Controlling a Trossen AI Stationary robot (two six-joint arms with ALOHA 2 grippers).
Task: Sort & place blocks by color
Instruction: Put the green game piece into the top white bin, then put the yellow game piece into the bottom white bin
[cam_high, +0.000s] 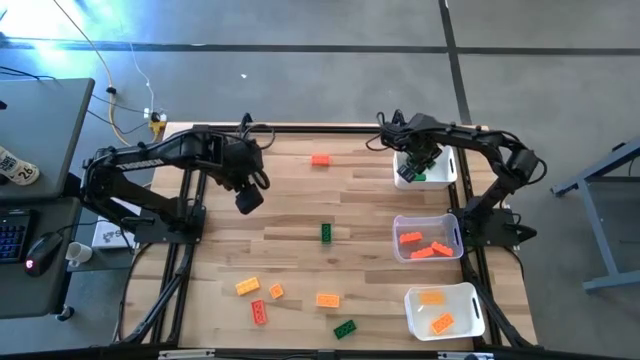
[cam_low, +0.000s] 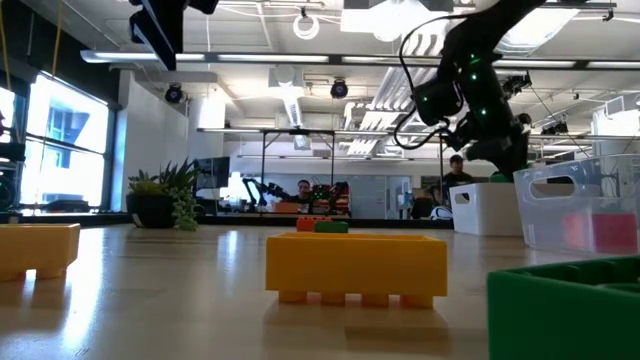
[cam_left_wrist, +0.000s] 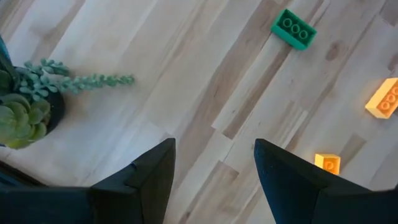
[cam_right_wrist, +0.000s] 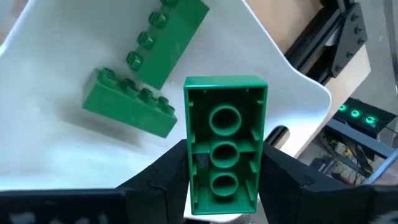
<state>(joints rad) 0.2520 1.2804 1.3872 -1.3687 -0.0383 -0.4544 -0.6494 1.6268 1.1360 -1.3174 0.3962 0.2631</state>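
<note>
Holding a green block (cam_right_wrist: 225, 146) by its long side walls, hollow underside toward the wrist camera, the right end effector (cam_high: 418, 166) hangs over the far white bin (cam_high: 447, 172) at the bench's far right corner. Two green blocks (cam_right_wrist: 149, 68) already lie in that bin.

Left end effector (cam_high: 247, 199) hovers near the far left of the bench, fingers (cam_left_wrist: 146, 180) apart and empty — a potted plant (cam_left_wrist: 25, 106) just beside.

Middle bin (cam_high: 455, 232) on the right edge holds red-orange blocks (cam_high: 424, 243); near bin (cam_high: 478, 302) holds yellow-orange ones (cam_high: 437, 311).

Loose blocks: red-orange (cam_high: 320, 159) at the far edge, green (cam_high: 326, 233) mid-bench, a mixed scatter (cam_high: 295, 300) along the near edge.

Handling, as judged: rigid, light, hard plastic — smooth walls likely slippery, not fragile. Best hold looks to be across the two flat long sides, centred; the studded top gives poor seating. A drop into a bin should do no harm.
</note>
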